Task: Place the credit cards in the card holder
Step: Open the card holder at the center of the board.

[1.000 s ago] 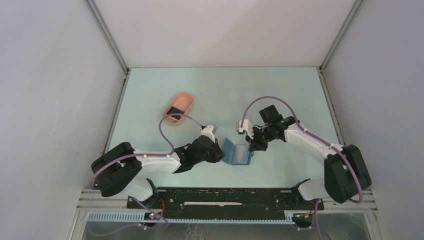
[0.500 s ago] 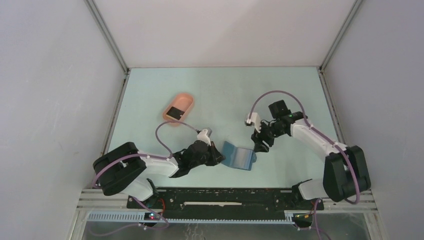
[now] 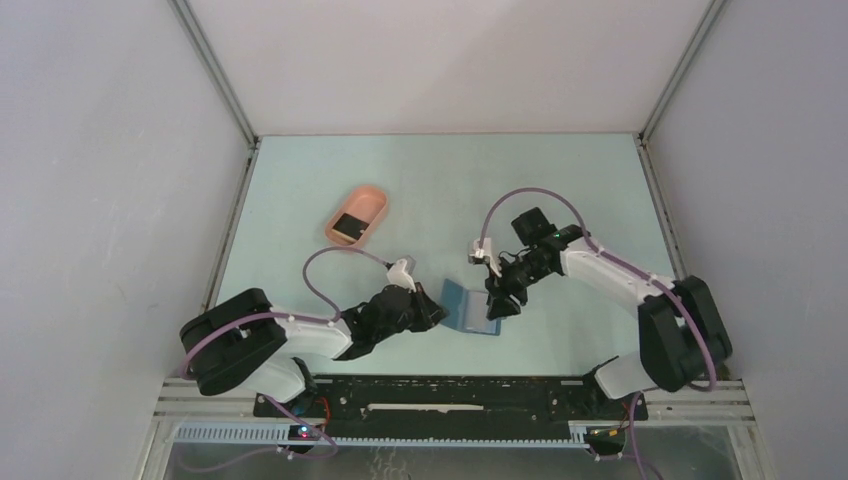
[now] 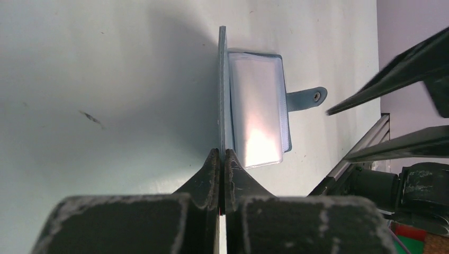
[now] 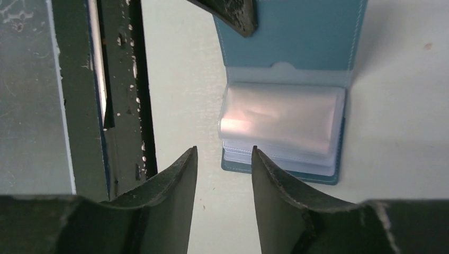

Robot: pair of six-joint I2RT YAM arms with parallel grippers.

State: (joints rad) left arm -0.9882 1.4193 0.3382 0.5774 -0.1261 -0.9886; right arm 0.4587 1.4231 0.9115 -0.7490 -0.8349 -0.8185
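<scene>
The blue card holder (image 3: 472, 310) lies open on the table. Its clear inner pockets show in the left wrist view (image 4: 257, 106) and the right wrist view (image 5: 283, 124). My left gripper (image 3: 436, 311) is shut on its left cover (image 4: 223, 84) and holds that cover upright (image 5: 296, 37). My right gripper (image 3: 498, 301) hovers open and empty over the holder's right side (image 5: 223, 153). One black credit card (image 3: 349, 224) lies in the pink tray (image 3: 372, 200). No orange-tan card is in view.
The pink oval tray stands at the back left of the table. The holder's strap with a snap (image 4: 308, 98) sticks out at its far side. The black frame rail (image 3: 450, 395) runs along the table's near edge and shows in the right wrist view (image 5: 116, 95).
My right gripper drew back to the right, then came left and down over the holder. My left gripper kept its hold and now stands the cover more upright.
</scene>
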